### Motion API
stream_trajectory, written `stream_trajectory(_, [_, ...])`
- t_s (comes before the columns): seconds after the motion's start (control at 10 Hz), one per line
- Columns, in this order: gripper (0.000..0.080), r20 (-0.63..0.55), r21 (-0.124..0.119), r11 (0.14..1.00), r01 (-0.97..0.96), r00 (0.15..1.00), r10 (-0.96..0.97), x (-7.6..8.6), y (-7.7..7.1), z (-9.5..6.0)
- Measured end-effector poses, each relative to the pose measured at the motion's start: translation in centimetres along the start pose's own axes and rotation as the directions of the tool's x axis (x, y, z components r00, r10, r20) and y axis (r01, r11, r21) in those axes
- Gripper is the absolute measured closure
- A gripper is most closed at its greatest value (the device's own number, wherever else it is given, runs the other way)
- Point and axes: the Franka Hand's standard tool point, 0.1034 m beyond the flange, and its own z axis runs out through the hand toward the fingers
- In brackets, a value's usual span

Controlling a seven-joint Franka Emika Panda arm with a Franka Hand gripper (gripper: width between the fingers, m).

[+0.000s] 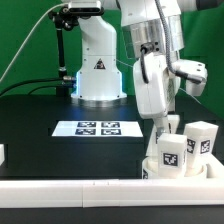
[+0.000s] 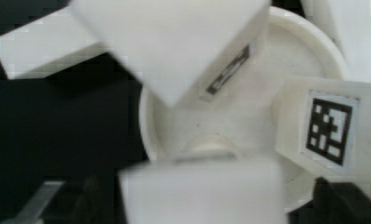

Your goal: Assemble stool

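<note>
A white Franka arm reaches down at the right of the exterior view, its two-finger gripper lowered among the white plastic stool parts at the lower right of the frame, where blocky tagged legs stand upright on the thick round disc seat beside a long white border bar. The flat white marker board lies on the black table at centre, apart from the parts. In the wrist view, a white leg sits over the seat near another tagged leg; the jaws are open and do not grip it.
</note>
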Motion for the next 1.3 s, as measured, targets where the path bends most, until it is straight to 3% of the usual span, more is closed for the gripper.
stream_trajectory(0.1, [0.0164,0.007,-0.004,0.996,0.086,0.996,-0.086,-0.2,0.1,-0.6])
stream_trajectory(0.3, [0.0153,0.014,0.000,0.933,0.361,0.933,-0.360,-1.4,0.1,-2.8])
stream_trajectory(0.7, [0.0150,0.004,0.000,0.778,0.628,0.778,-0.628,-1.5,0.2,-2.8])
stream_trajectory(0.8, [0.0150,-0.003,-0.003,0.676,0.737,0.676,-0.737,-1.3,-0.1,-3.0])
stream_trajectory(1.0, [0.0150,-0.038,-0.009,0.325,0.946,0.325,-0.945,-0.8,-0.5,-2.8])
stream_trajectory(1.1, [0.0150,-0.036,-0.026,0.169,0.985,0.168,-0.985,-1.1,-0.3,-2.8])
stream_trajectory(1.3, [0.0150,-0.037,-0.029,0.025,0.999,0.024,-0.999,-1.2,-0.6,-3.1])
